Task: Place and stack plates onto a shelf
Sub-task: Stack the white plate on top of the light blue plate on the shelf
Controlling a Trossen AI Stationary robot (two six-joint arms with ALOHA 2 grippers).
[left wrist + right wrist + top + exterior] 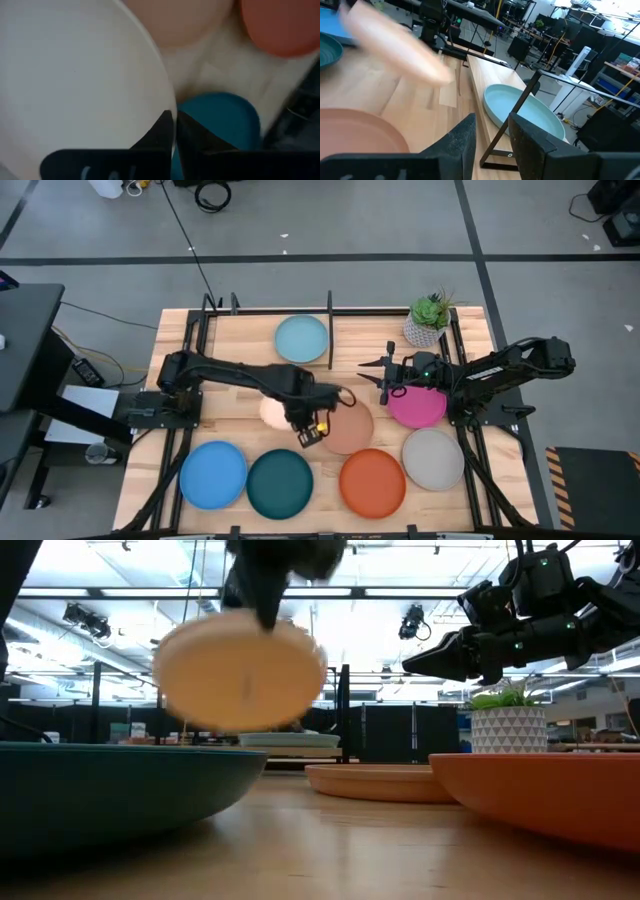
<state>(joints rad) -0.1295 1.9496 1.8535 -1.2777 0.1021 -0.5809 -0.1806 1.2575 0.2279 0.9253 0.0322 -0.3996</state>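
My left gripper (312, 430) is shut on the cream-white plate (240, 670), which hangs in the air above the table's middle and is mostly hidden under the arm in the high view (270, 412). The peach plate (348, 428) lies flat just to the right of it. The light blue plate (301, 338) lies flat in the left bay of the black shelf (330, 330). My right gripper (378, 375) is open and hovers in the air near the magenta plate (417, 406), pointing toward the table's left. My left gripper pinches the cream-white plate's rim (169, 107) between its two fingers (160, 131), one on each face. It comes from above, as the low view shows (268, 585). The plate is lifted clear of the table and hangs tilted below the fingers.
Along the near edge lie the bright blue (213, 474), dark teal (280, 483), orange (372, 482) and grey (432, 458) plates. A small potted plant (428, 320) stands at the far right by the shelf. The shelf's right bay (385, 340) shows bare wood.
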